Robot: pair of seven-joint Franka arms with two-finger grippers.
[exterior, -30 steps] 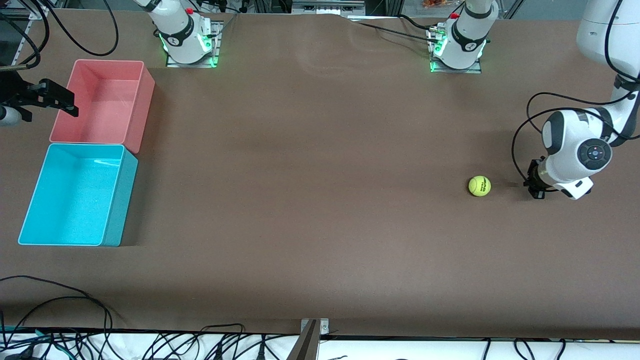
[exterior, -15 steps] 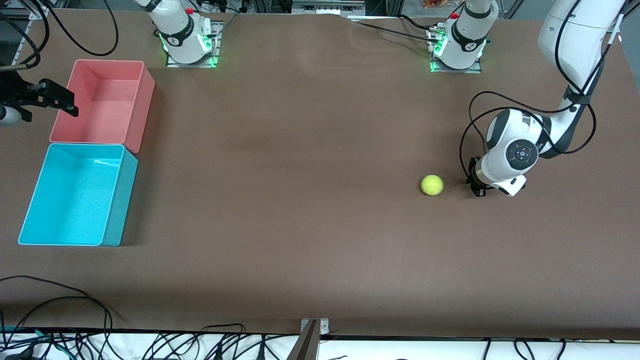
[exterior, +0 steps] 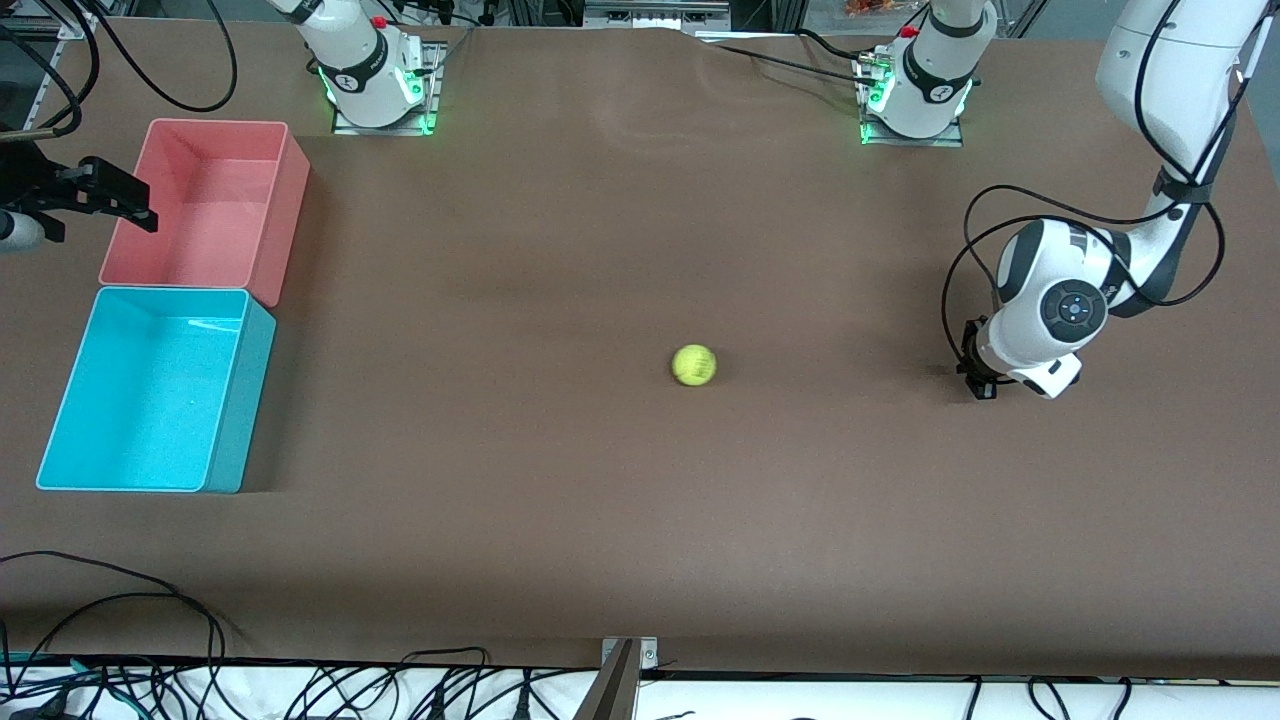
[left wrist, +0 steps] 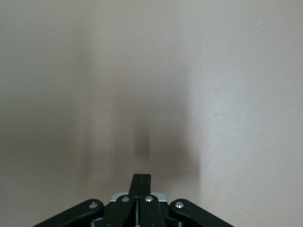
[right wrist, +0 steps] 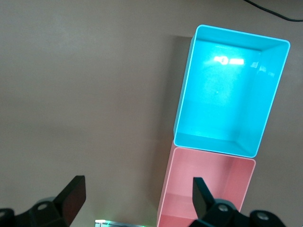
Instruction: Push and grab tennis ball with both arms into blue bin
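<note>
The yellow-green tennis ball (exterior: pixel 693 365) lies on the brown table near its middle, touching nothing. My left gripper (exterior: pixel 979 378) is low at the table toward the left arm's end, well apart from the ball, shut with nothing in it. In the left wrist view its fingertips (left wrist: pixel 141 178) are pressed together over bare table. The blue bin (exterior: pixel 243 395) stands open-topped at the right arm's end. My right gripper (exterior: pixel 120 201) hangs open beside the pink bin. The right wrist view shows it (right wrist: pixel 137 189) above the pink bin's edge. Neither wrist view shows the ball.
A pink bin (exterior: pixel 285 215) stands against the blue bin, farther from the front camera, and shows again as the pink bin (right wrist: pixel 166 189) in the right wrist view. Both arm bases (exterior: pixel 375 85) glow green at the table's back edge. Cables lie along the front edge.
The ball has rolled a long way toward the bins. My left gripper swept after it, then drew back a little toward its own end. The right arm has not moved.
</note>
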